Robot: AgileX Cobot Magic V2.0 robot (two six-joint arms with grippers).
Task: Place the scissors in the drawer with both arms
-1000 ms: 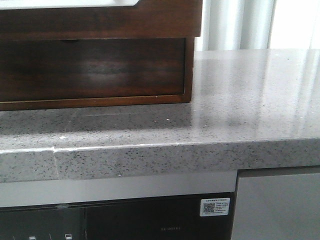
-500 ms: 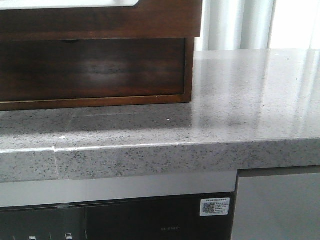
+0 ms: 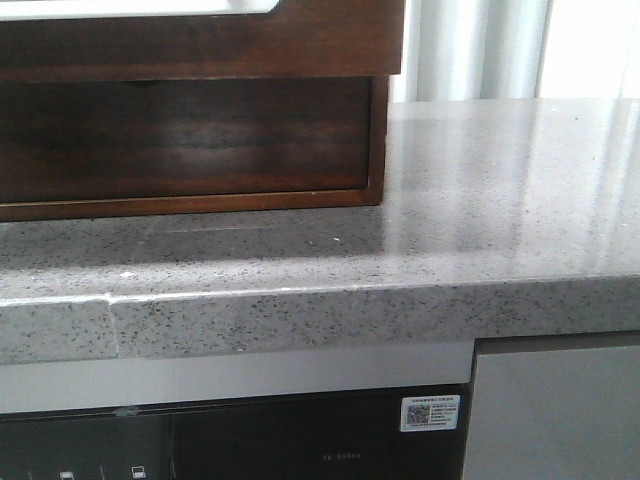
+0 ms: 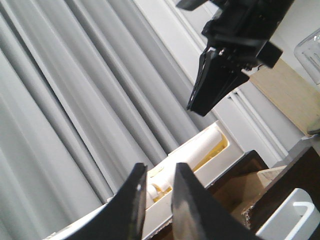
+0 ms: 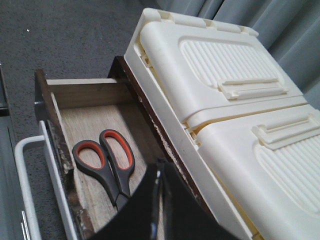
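Note:
The scissors (image 5: 102,155), grey handles with orange-lined loops, lie flat on the wooden floor of the open drawer (image 5: 95,120). Their blades are hidden behind my right gripper (image 5: 159,172), which hovers above them with its fingers pressed together and nothing between them. My left gripper (image 4: 157,172) is raised high, its fingers a small gap apart and empty. The right gripper (image 4: 212,87) also shows there, above the drawer (image 4: 235,187). In the front view the drawer's dark brown front (image 3: 200,45) with its white top edge juts out overhead. Neither gripper shows there.
A cream plastic lidded box (image 5: 215,85) sits on the cabinet beside the drawer. The drawer has a white handle bar (image 5: 22,165). A lower dark wooden front (image 3: 190,140) stands on the grey speckled counter (image 3: 480,200). Grey curtains (image 4: 75,100) hang behind.

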